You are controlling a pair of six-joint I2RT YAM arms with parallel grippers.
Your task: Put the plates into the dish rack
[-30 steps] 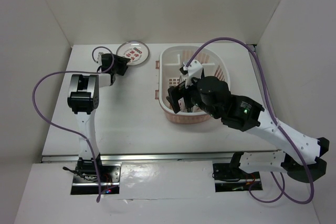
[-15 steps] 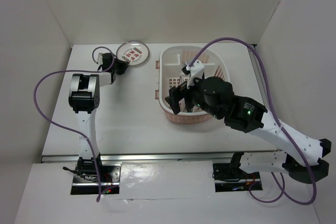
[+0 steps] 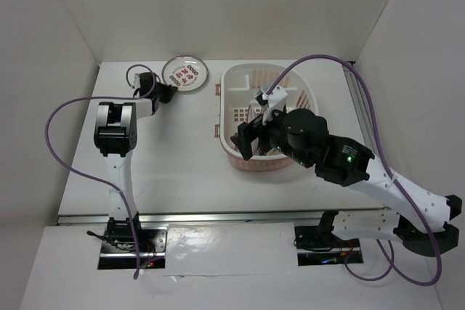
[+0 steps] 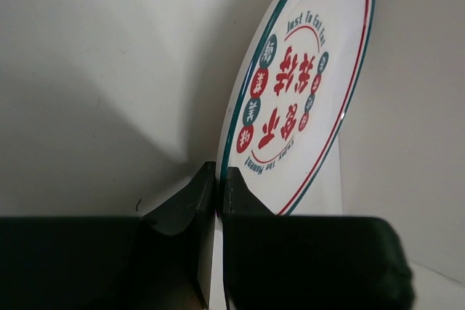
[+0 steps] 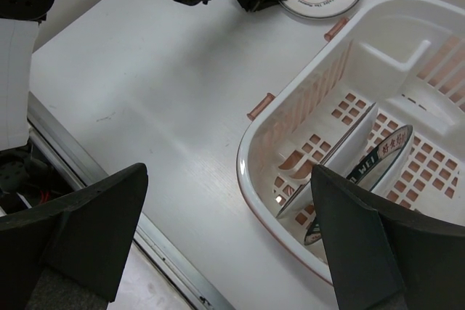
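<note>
Left gripper [image 4: 220,183] clamps the rim of the red-character plate [image 4: 301,85], apparently resting on the table [image 3: 167,150] left of the dish rack [image 3: 227,85], where two plates [image 5: 345,143] stand beneath the wide-apart right gripper [image 5: 229,194], so that plate is still to be loaded.

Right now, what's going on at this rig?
The left gripper is pinched on the rim of the red-character plate, which looks flat on the table left of the dish rack. Inside the rack, two plates already stand on edge. The right gripper hangs open above the rack's near end, holding nothing. One plate is left to load.
</note>
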